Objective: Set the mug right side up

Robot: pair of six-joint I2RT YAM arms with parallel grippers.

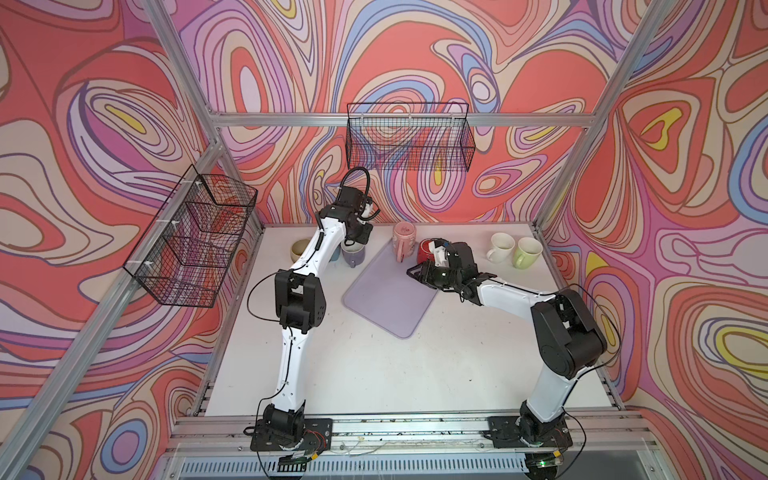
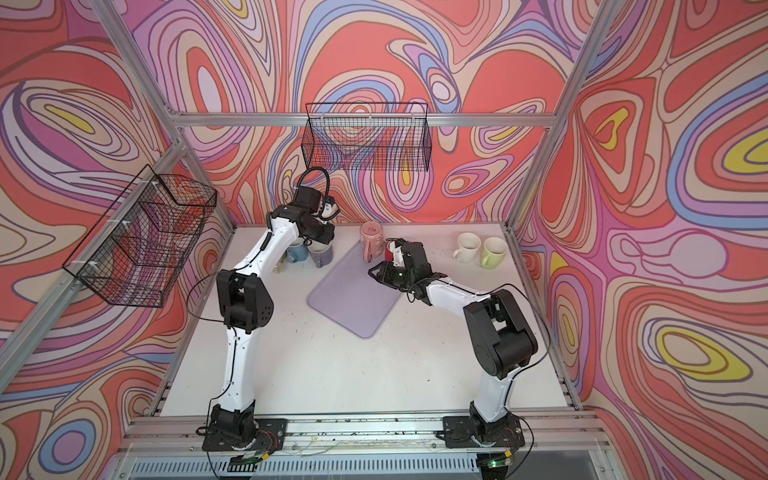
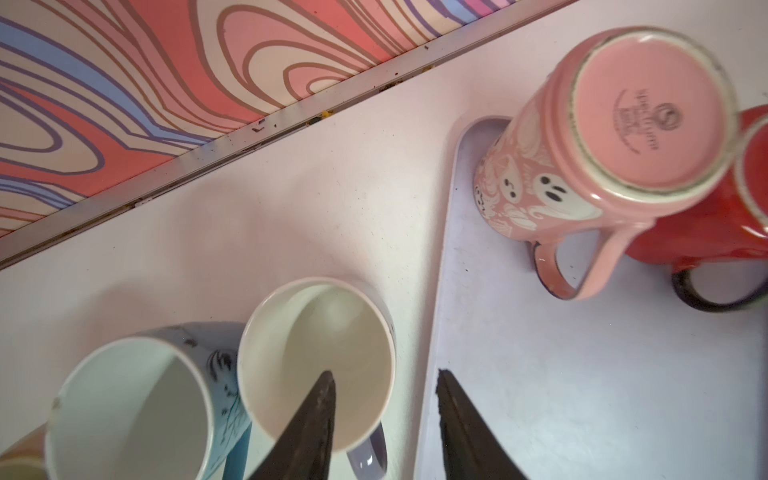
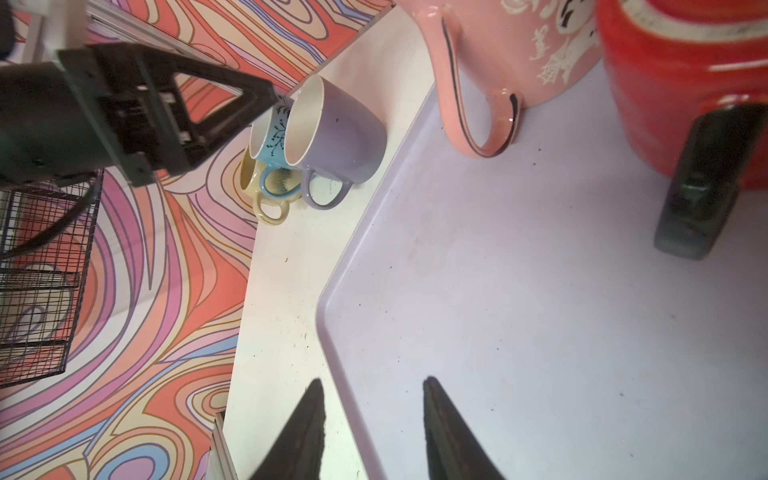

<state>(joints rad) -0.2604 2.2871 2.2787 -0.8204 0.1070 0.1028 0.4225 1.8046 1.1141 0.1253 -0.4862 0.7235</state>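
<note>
On the far corner of the lavender tray (image 1: 382, 303), you have the pink ghost mug (image 1: 404, 241) standing upside down, base up, with its handle turned toward the tray's middle. The red mug (image 1: 424, 248) stands close on its right in both top views, also base up. Its dark handle faces the same way, and your right wrist hides much of it from above. Whether the two mugs touch you cannot tell.

Your right gripper (image 4: 373, 379) hovers low over the tray just in front of the red mug. Its fingers stand a moderate way apart with nothing between them.

Your left gripper (image 3: 384, 374) is above the lavender mug (image 3: 316, 328), which stands upright on the white table (image 1: 374, 374) just off the tray's left edge. One finger hangs over the mug's mouth and the other outside it, over the tray rim. The fingers are parted around the mug's wall and are not clamping it.

A blue mug (image 3: 133, 407) stands against the lavender one, with a beige mug (image 1: 300, 249) beyond it. A white mug (image 1: 500, 245) and a green mug (image 1: 527, 251) stand upright together at the far right, well apart from the tray
</note>
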